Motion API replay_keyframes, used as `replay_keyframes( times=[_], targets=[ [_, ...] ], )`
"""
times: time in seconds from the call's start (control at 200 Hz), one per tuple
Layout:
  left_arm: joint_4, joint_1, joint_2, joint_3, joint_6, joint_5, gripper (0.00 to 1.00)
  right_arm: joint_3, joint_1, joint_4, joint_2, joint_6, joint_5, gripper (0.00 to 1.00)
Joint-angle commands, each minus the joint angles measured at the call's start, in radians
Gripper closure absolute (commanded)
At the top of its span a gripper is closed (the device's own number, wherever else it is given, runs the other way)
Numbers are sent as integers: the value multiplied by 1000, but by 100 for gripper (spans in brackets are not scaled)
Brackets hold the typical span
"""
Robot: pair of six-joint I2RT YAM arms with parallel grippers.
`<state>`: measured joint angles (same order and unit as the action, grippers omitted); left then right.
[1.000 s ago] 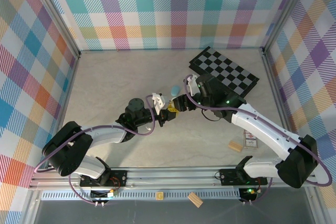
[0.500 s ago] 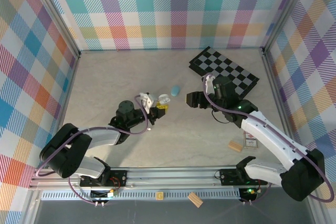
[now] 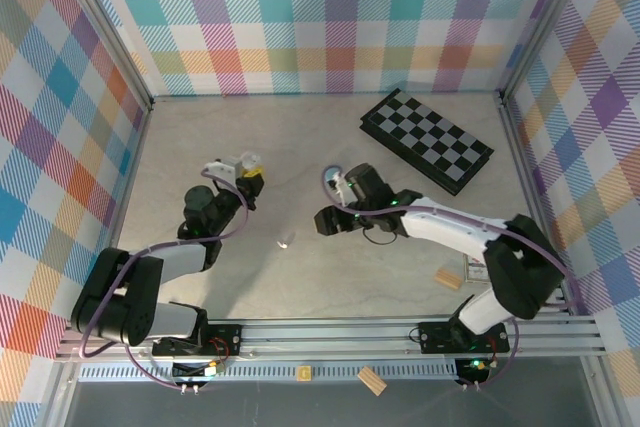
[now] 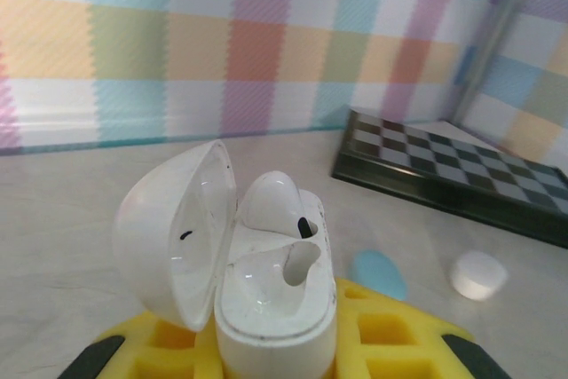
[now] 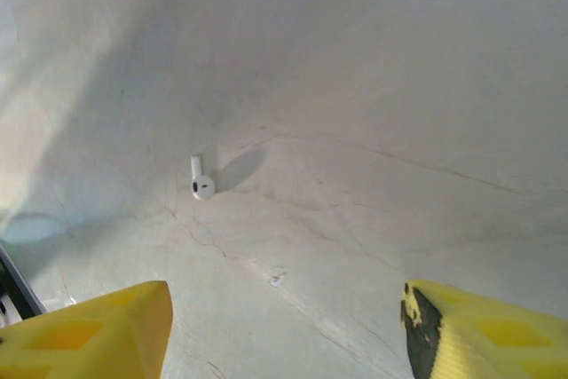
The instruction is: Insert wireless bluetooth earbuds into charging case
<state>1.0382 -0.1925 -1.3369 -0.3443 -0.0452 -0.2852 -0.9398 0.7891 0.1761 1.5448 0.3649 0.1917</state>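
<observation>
The left gripper (image 3: 246, 175) is clamping shut on the open charging case (image 4: 266, 281), which is carrying one seated bud (image 4: 277, 206) beside a socket that looks vacant. The right gripper (image 5: 284, 326) is hanging with its jaws well apart and empty. The loose earbud (image 5: 202, 185) is lying on the table (image 3: 400, 277) at eight o'clock from it. Closing off-centre is likely to flick the tiny bud away, and gripping it crooked is risking a jam at the socket.
</observation>
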Motion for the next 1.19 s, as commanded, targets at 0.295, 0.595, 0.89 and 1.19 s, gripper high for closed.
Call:
replay_keyframes(
  times=[0.295,0.595,0.89,1.19],
  targets=[
    [-46,114,70,-30,-49,12,87,-243,196,11,307,-172,-101,38],
    [-59,122,82,-33,-54,-11,87,-372,259,91,460,-261,-238,41],
    [-64,123,84,-31,-53,-16,87,-350,254,134,447,-278,-386,44],
    [-51,123,70,-41,-64,-34,87,-302,182,129,367,-245,-418,46]
  ],
)
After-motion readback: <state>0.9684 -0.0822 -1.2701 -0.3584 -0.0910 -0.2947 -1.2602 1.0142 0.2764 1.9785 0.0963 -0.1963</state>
